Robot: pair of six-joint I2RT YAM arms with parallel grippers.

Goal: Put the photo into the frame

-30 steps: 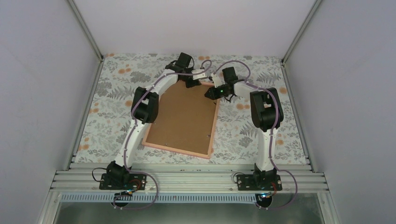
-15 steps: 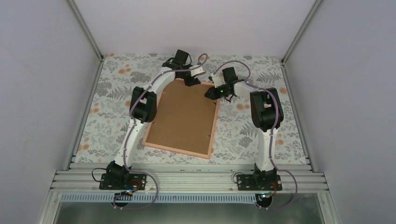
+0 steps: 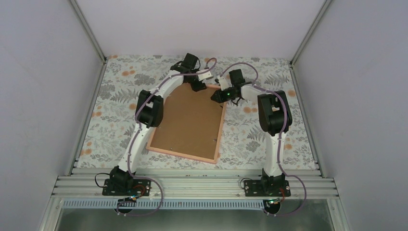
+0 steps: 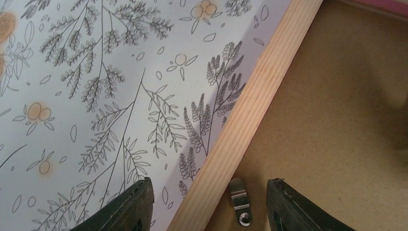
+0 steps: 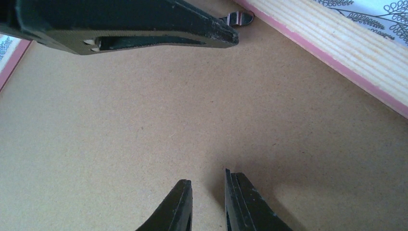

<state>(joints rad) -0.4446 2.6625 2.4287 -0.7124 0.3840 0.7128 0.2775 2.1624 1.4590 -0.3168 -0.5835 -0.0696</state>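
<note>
The frame (image 3: 183, 155) lies face down at the centre of the floral surface (image 3: 120, 106), with its brown backing board (image 3: 190, 120) facing up. At the frame's upper edge in the top view, the left claw (image 4: 208, 188) is released. Its fingers (image 4: 137, 199) straddle the pale wooden rail (image 4: 245, 110), and a metal clip (image 4: 239, 199) lies between them on the board. At the frame's upper right corner, the right claw (image 5: 207, 180) is almost clenched just above the bare board (image 5: 144, 120), grasping nothing.
</note>
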